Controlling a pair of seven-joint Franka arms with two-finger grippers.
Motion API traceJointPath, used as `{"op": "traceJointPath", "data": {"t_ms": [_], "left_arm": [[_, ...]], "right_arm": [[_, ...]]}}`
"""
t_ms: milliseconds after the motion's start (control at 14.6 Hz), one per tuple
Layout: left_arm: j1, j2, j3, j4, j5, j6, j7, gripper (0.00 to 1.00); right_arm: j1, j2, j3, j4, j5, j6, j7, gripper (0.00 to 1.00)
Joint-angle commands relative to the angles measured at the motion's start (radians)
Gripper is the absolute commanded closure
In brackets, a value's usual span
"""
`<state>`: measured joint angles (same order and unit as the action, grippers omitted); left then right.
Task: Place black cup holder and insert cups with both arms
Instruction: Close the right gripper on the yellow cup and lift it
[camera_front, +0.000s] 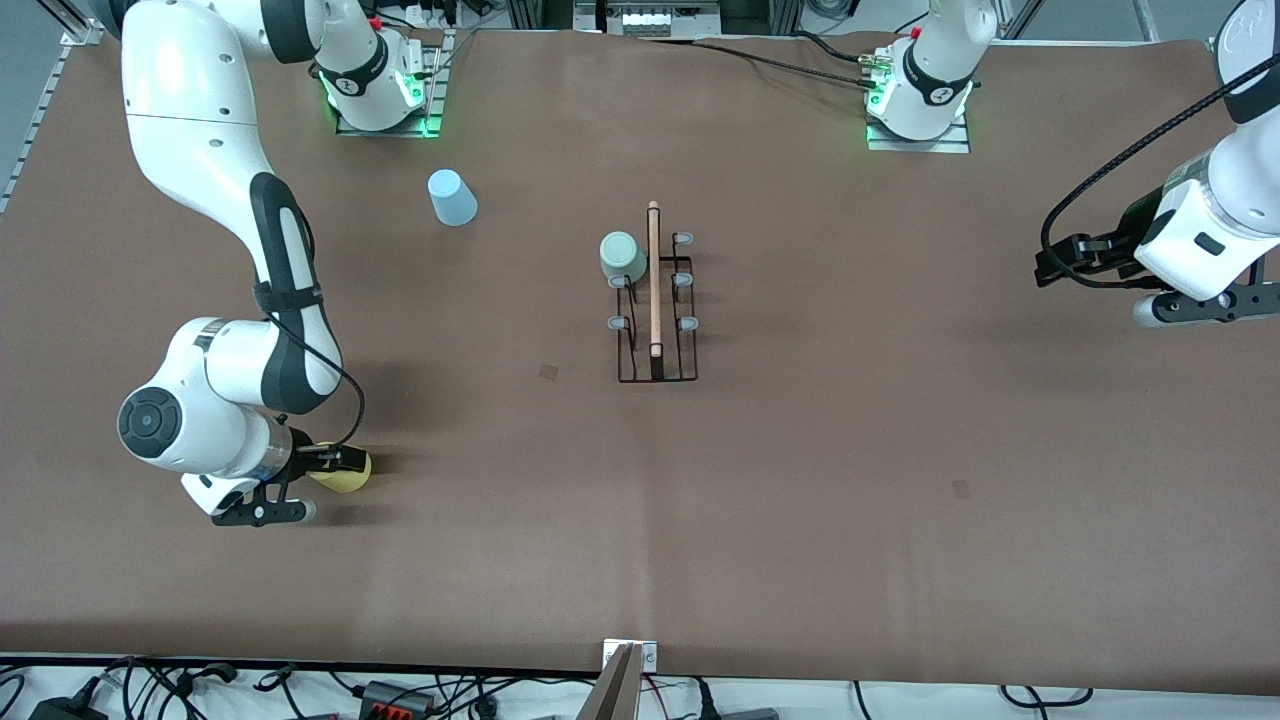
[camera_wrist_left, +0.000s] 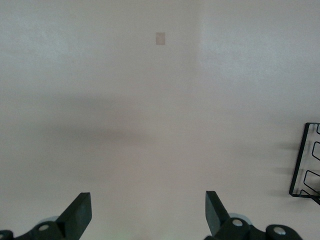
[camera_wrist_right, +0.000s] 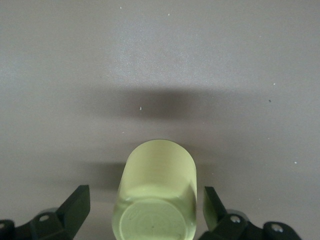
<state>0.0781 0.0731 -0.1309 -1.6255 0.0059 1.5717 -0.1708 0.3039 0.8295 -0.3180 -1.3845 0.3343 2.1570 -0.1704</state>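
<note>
1. Front view: black cup holder stands mid-frame, mint cup on a prong, blue cup upper left; right gripper reaches the yellow cup, lower left.
2. Left wrist view: left gripper waits, wide open and empty.
3. Right wrist view: open fingers flank the yellow cup without gripping; centre it, then close gently.
</note>
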Motion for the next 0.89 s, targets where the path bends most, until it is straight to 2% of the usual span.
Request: {"op": "traceJointPath", "data": {"t_ms": [0,206,412,549,823], "left_arm": [[0.009,-0.022,-0.009,-0.011,0.009,-0.009,0.014,0.0],[0.009,-0.022,-0.009,-0.011,0.009,-0.009,0.014,0.0],[0.009,-0.022,-0.009,-0.011,0.009,-0.009,0.014,0.0],[0.009,-0.022,-0.009,-0.011,0.009,-0.009,0.014,0.0],[0.009,-0.022,-0.009,-0.011,0.009,-0.012,0.014,0.0]], "right_arm": [[-0.009,-0.001,0.005,0.015,-0.012,-0.02,-0.014,0.06],[-0.009,-0.001,0.005,0.015,-0.014,-0.02,-0.014,0.44],[-0.012,-0.004,0.004,0.018,-0.008,-0.057,-0.012,0.69],[-0.011,-0.013,0.002,0.035,-0.009,-0.097,-0.011,0.73],[0.003,-0.042,0.008,0.077,-0.011,-0.198,-0.009,0.73]]}}
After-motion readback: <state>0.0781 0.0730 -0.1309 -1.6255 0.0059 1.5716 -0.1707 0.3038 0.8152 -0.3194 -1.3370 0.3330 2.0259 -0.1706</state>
